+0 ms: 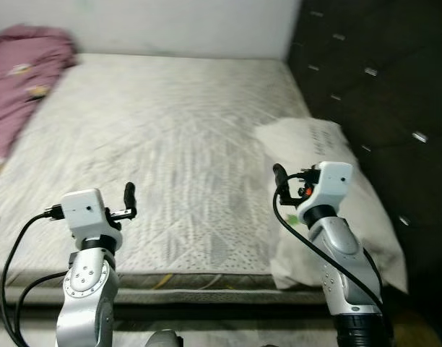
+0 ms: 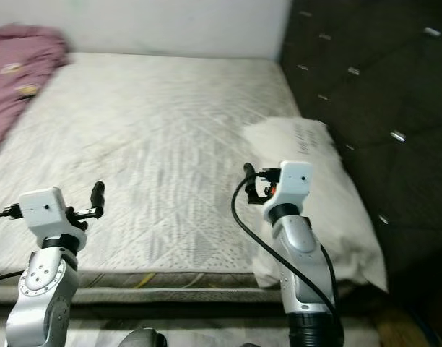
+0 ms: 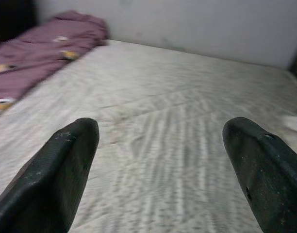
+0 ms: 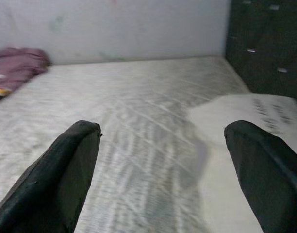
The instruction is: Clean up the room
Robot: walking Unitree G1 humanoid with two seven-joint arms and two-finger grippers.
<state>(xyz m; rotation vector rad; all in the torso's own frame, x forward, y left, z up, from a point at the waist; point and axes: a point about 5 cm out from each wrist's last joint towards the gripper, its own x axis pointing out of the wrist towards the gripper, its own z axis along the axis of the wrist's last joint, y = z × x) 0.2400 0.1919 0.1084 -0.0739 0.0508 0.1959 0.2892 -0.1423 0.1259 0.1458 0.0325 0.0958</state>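
At the near edge of the bare grey-white patterned mattress (image 1: 156, 144), the left hand (image 1: 128, 202) and right hand (image 1: 282, 181) are both raised, fingers spread wide and empty. A white rectangular pillow (image 1: 329, 195) lies at the right against the dark tufted headboard (image 1: 380, 87), and a crumpled maroon blanket (image 1: 19, 79) sits far left. This looks like the approach; next the right hand would likely reach for the pillow just beside it.
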